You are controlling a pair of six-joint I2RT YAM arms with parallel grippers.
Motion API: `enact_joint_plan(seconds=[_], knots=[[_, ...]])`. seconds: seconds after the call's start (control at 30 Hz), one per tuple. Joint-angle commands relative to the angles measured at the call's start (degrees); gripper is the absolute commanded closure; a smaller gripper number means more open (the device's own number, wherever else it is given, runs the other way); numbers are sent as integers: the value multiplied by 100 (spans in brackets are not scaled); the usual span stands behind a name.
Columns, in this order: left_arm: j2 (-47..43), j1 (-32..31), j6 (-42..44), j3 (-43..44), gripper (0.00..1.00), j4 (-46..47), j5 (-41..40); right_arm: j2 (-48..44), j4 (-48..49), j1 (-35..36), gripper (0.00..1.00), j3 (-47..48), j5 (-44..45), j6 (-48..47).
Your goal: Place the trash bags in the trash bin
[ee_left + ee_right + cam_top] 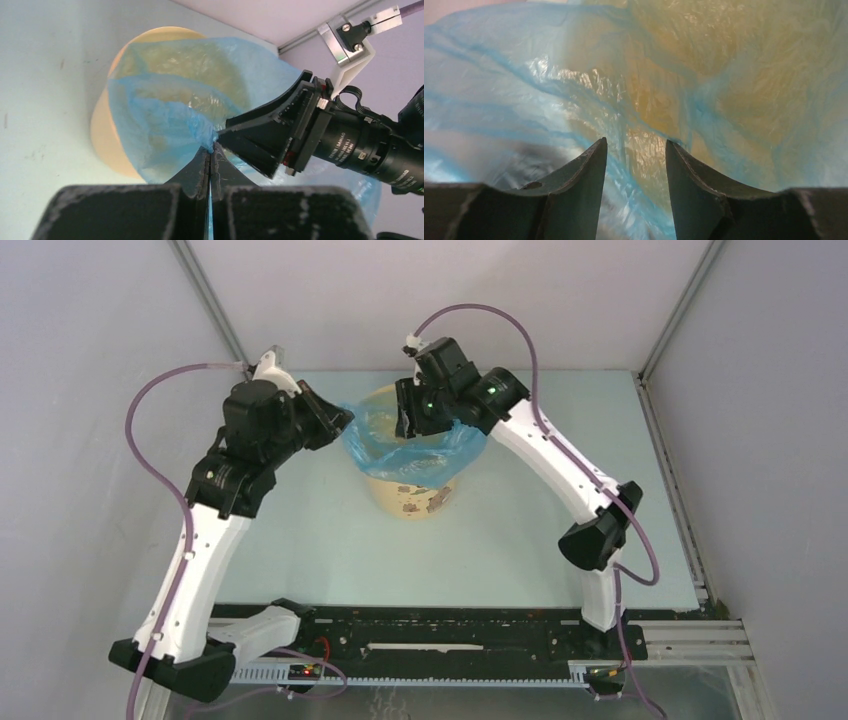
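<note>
The tan-yellow round trash bin stands at the table's far middle. A thin blue trash bag is spread over its mouth and hangs partly inside. My left gripper is at the bin's left rim, shut on the bag's edge. My right gripper is over the bin's mouth, jaws open, pointing down into the bag; bag film lies between and behind its fingertips. In the left wrist view the right gripper nearly touches my left fingertips. The bin's wall shows left of the bag.
Metal frame posts and grey walls close in the table on the left, back and right. The pale table top lies in front of the bin. A black rail runs along the near edge between the arm bases.
</note>
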Motion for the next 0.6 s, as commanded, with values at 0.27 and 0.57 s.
enact_joint_plan(seconds=[0.27,0.57], knots=[[537,673,418,382,100,-428,-607,1633,847,26,43,855,879,-270],[679,771,454,437,100,-448,-641,86,959,-241,25,800,-132,4]])
